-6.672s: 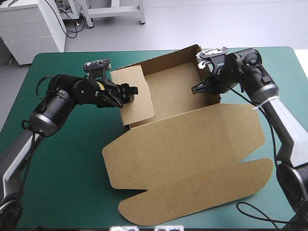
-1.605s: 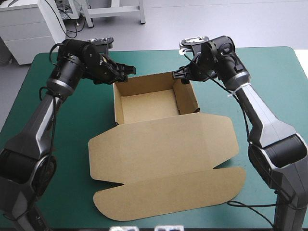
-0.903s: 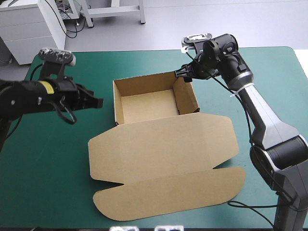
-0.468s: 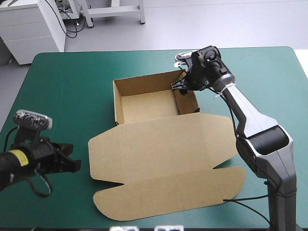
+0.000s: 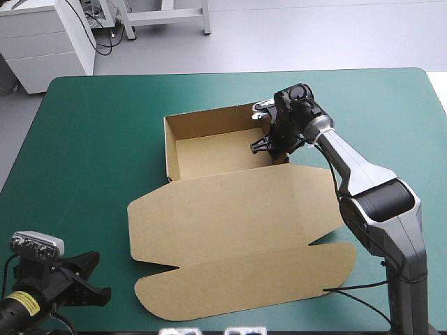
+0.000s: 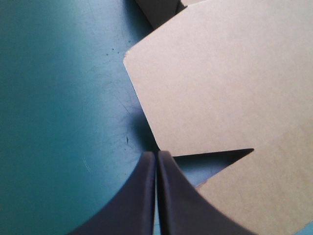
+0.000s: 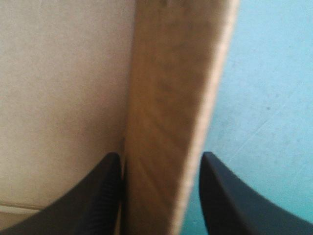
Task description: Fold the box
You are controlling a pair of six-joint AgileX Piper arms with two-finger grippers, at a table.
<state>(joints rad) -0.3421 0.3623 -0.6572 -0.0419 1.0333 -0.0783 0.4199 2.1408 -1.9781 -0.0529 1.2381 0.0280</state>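
Jaws of the right gripper (image 7: 160, 156) stand apart around the box's (image 5: 209, 155) right wall (image 7: 171, 112). Left gripper (image 6: 156, 155) is pressed together. Walls (image 5: 209, 116) are up; lid (image 5: 237, 223) lies flat on the table (image 5: 105, 112).

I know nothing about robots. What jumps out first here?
The brown box: an open tray in the middle of the table, its lid flat toward the near edge. The right end effector straddles the tray's right wall, fingers open. The left end effector sits shut at the near left corner.
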